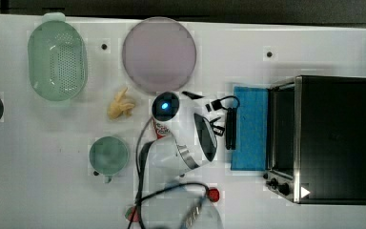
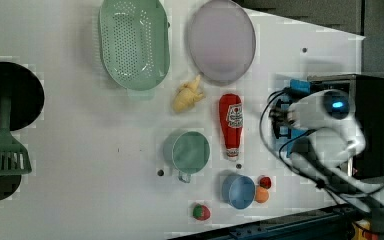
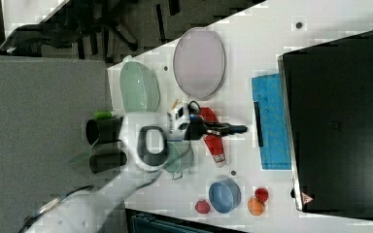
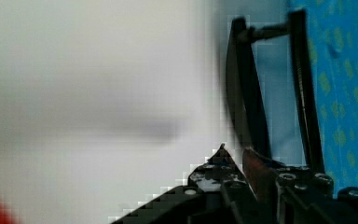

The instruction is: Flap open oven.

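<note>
The black boxy oven [image 1: 333, 138] stands at the top view's right, knobs on its silver front frame. Its blue glass door [image 1: 250, 129] lies flapped down flat on the table, with the dark bar handle [image 1: 230, 129] along its free edge. My gripper [image 1: 219, 125] hovers just beside that handle, on the side away from the oven. In the right view the gripper [image 3: 240, 129] points at the handle [image 3: 258, 124] with a small gap between them. The wrist view has the handle [image 4: 244, 93] and blue door [image 4: 340, 93] close in front of the gripper [image 4: 242, 172].
A red ketchup bottle [image 2: 231, 125] lies under the arm. A green cup [image 1: 108, 155], a yellow toy [image 1: 120, 105], a green colander [image 1: 57, 62] and a pale plate [image 1: 158, 55] sit further off. A blue bowl [image 2: 238, 191] and small fruit lie near the table edge.
</note>
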